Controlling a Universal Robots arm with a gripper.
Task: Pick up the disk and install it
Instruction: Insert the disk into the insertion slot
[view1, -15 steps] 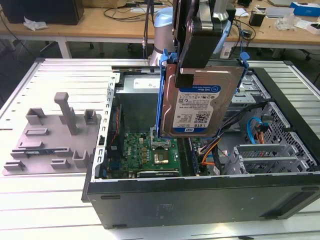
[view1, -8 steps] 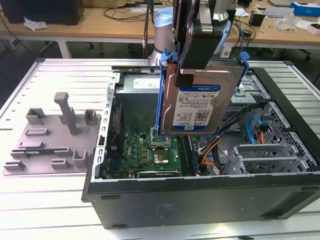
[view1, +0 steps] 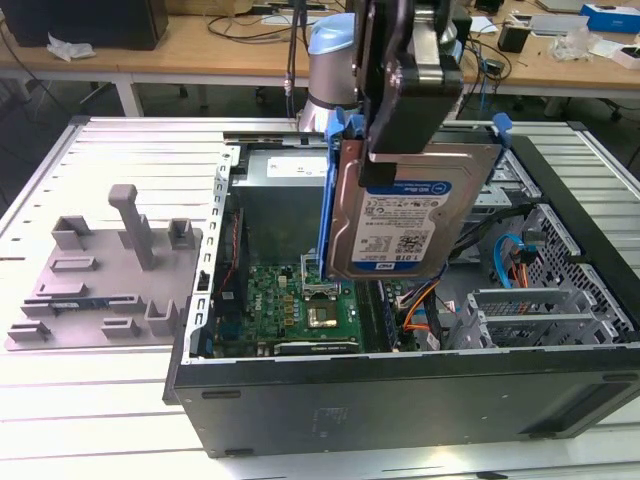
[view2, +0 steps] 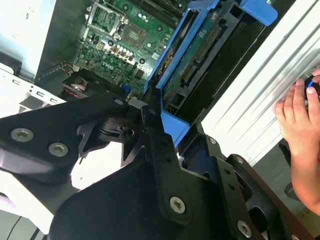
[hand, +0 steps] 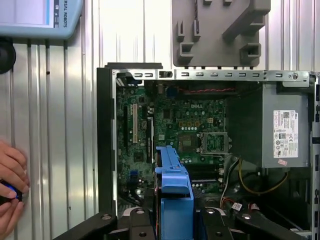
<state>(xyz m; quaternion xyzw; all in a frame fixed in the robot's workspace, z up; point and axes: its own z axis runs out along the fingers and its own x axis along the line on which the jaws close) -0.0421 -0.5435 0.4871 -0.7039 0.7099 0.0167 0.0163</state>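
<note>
Your disk (view1: 410, 215) hangs upright in its blue bracket (view1: 326, 190), above the open computer case (view1: 400, 400) and its motherboard (view1: 300, 300). The gripper (view1: 412, 140) grips the disk's top edge, jaws seemingly closed tight on it, though the exterior view partly hides them. A person's hand (hand: 10, 175) rests on the table (view1: 100, 400) beside the case.

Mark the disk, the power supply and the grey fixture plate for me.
disk (view1: 400, 215), exterior view, on its white-and-blue label.
power supply (hand: 250, 125), first wrist view, on the grey face beside its label.
grey fixture plate (view1: 110, 285), exterior view, on its flat base.
</note>
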